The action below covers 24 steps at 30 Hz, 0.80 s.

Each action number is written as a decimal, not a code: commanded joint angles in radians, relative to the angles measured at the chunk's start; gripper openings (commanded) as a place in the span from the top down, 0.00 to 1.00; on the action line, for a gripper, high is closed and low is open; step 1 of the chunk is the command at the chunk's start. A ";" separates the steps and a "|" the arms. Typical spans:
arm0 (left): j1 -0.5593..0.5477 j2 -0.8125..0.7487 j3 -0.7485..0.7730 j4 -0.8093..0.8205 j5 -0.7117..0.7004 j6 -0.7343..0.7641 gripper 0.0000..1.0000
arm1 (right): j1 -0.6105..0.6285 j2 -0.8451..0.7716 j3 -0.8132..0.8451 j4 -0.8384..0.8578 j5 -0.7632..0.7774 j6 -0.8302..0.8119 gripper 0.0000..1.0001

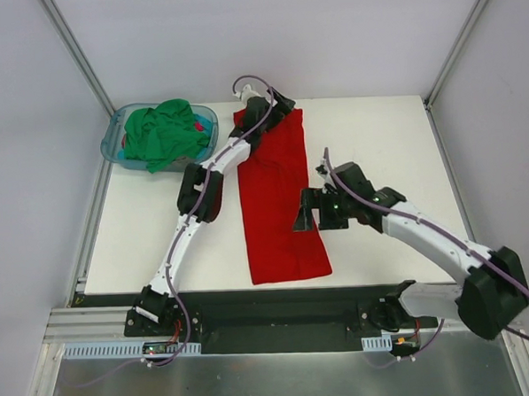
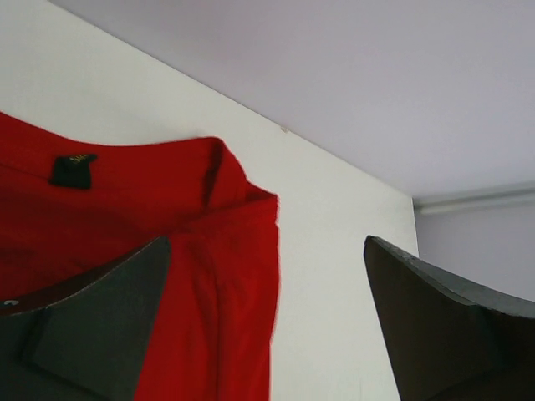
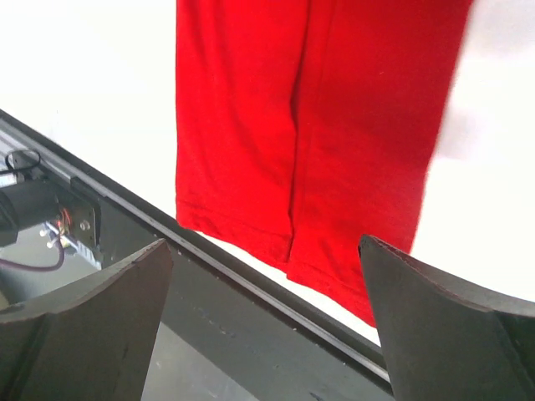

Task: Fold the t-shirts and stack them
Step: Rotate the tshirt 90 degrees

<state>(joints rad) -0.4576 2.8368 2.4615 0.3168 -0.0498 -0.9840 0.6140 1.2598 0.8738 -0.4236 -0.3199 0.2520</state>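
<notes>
You have the red t-shirt (image 1: 284, 237) lying as a long strip mid-frame. Your left gripper (image 1: 280, 104) at its top and your right gripper (image 1: 306, 212) at its right edge have their jaws spread, holding nothing.

I have the flat t-shirt (image 1: 278, 206) lying lengthwise down the middle of the surface (image 1: 377, 139), from the far edge almost to the near edge. The basket (image 1: 115, 144) sits at the far left corner, and the other t-shirt (image 1: 159, 132) is heaped inside it and spills over the rim. My left claw (image 1: 273, 98) hangs over the flat t-shirt's far end, by the collar. My right claw (image 1: 302, 212) hovers at its right edge, nearer me.
</notes>
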 commanded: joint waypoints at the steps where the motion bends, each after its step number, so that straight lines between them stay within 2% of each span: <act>1: -0.029 -0.365 -0.059 -0.024 0.180 0.279 0.01 | -0.019 -0.199 -0.044 0.009 0.117 0.027 0.04; 4: -0.033 -0.532 -0.163 -0.094 0.290 0.300 0.01 | -0.033 -0.292 -0.082 -0.006 0.154 0.024 0.04; 10: -0.046 -0.945 -0.748 -0.127 0.488 0.312 0.01 | -0.072 -0.413 -0.166 -0.086 0.196 0.052 0.04; 13: -0.090 -1.185 -1.116 -0.140 0.458 0.318 0.01 | -0.086 -0.433 -0.219 -0.090 0.156 0.052 0.04; 16: -0.166 -1.374 -1.420 -0.185 0.381 0.327 0.01 | -0.091 -0.421 -0.249 -0.132 0.163 0.059 0.04; 21: -0.237 -1.568 -1.760 -0.274 0.375 0.217 0.01 | -0.094 -0.375 -0.315 -0.097 0.048 0.047 0.01; 24: -0.298 -1.658 -1.874 -0.274 0.340 0.145 0.03 | -0.092 -0.352 -0.351 -0.069 0.024 0.064 0.01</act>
<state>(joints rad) -0.7052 1.3270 0.6975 0.0750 0.3317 -0.7414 0.5251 0.8814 0.5594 -0.5217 -0.2272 0.2924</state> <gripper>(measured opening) 0.979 0.987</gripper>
